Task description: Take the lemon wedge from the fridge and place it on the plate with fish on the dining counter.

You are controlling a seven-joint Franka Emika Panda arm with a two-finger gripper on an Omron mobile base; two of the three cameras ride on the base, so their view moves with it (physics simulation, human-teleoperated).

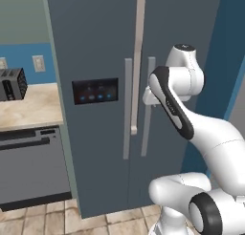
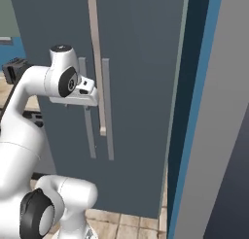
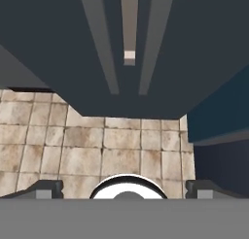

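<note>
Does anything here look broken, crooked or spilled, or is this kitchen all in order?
Nothing stands out. The fridge has both doors shut, its long handles hang straight, and its panel is lit. The toaster sits squarely on the worktop, and the floor tiles look clean.

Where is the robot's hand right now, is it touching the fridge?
In the left base view the gripper is well in front of the right-hand handle of the closed fridge, right of the blue-lit panel. It does not actually touch the handle.
</note>
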